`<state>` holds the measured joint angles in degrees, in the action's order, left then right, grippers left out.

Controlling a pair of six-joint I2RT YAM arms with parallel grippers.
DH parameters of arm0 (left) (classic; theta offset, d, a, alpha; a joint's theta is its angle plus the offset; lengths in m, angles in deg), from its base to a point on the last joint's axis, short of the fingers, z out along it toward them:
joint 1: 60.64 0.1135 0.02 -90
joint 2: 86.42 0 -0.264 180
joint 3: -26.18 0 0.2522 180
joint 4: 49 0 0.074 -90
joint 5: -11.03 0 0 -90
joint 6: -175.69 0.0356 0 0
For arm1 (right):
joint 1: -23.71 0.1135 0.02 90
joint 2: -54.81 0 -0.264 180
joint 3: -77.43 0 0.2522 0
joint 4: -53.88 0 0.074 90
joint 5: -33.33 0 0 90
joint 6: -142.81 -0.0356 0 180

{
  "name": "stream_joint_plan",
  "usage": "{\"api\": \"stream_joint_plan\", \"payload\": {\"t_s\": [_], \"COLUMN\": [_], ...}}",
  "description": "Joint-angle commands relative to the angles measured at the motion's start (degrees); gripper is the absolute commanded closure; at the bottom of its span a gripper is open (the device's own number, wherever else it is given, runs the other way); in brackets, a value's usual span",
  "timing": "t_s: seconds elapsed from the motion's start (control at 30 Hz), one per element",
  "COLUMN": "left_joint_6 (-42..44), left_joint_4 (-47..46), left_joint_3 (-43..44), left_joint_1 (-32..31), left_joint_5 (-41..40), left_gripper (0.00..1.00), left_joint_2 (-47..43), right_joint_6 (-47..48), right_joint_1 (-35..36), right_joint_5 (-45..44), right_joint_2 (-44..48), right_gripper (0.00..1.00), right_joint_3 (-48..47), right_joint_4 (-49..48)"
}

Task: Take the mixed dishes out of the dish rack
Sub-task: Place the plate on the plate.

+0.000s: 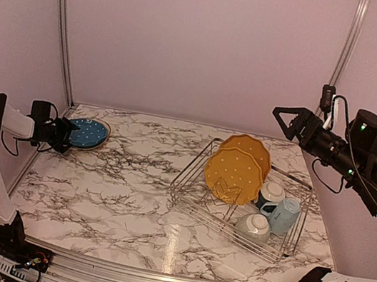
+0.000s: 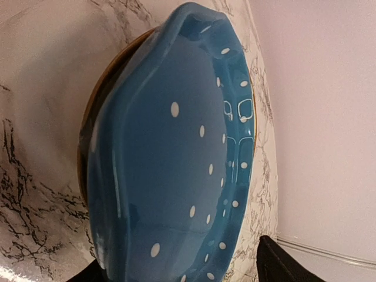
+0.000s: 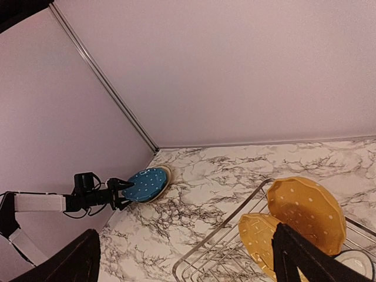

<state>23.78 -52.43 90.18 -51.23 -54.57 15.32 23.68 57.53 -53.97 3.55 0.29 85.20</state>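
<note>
1. The left wrist view is showing, up close, the glossy blue white-dotted plate [image 2: 176, 164] lying on a cream plate with a tan rim [image 2: 94, 97]. The top view is catching only a sliver of that rim.
2. The top view is placing this pair at the far left corner of the white marble-patterned table [image 1: 114, 194]. They are well apart from the rectangular silver wire dish rack [image 1: 191, 169] on the right.
3. The left gripper [image 1: 66, 134] is sitting at the blue plate's near edge, released, with its dark fingers [image 2: 282, 264] spreading wide to either side.
4. The right gripper [image 1: 282, 122] is hanging high above the rack, likewise released and grasping nothing. Its own wrist view is showing both fingers far apart.
5. In the rack, two yellow scalloped dotted plates [image 1: 235, 175] are standing upright among the dividers, one behind the other.
6. Just beside them, a light blue mug [image 1: 283, 213] is sitting between two small dark-and-white bowls [image 1: 254, 226].
</note>
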Motion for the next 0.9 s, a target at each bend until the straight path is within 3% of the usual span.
{"api": "stream_joint_plan", "payload": {"t_s": [0.0, 0.1, 0.27, 0.5, 0.7, 0.87], "left_joint_6": [6.29, 7.94, 9.18, 11.64, 15.16, 18.29], "left_joint_4": [16.32, 23.35, 31.10, 35.24, 37.59, 38.56], "left_joint_3": [6.61, 9.64, 15.51, 21.17, 21.41, 17.84], "left_joint_1": [-0.57, -0.79, -1.33, -4.76, -5.97, -6.07], "left_joint_5": [-5.50, -8.62, -9.70, -14.52, -19.58, -25.65], "left_gripper": [0.22, 0.16, 0.15, 0.13, 0.06, 0.01], "left_joint_2": [-3.07, -2.69, 1.45, 4.22, 3.18, -3.58], "right_joint_6": [-0.49, -0.71, -1.24, -2.35, -1.23, 2.61], "right_joint_1": [-0.52, -0.56, -0.60, -0.53, -0.51, -0.60], "right_joint_5": [0.51, 0.70, 1.97, 3.25, 2.23, -1.90], "right_joint_2": [-0.27, -0.65, -1.67, -2.00, -2.53, -4.04], "right_gripper": [0.02, 0.01, 0.02, 0.02, 0.02, 0.01], "right_joint_3": [0.09, 0.30, 0.88, 1.99, 1.67, -1.17], "right_joint_4": [-0.99, -1.42, -2.82, -4.47, -2.65, 1.78]}}
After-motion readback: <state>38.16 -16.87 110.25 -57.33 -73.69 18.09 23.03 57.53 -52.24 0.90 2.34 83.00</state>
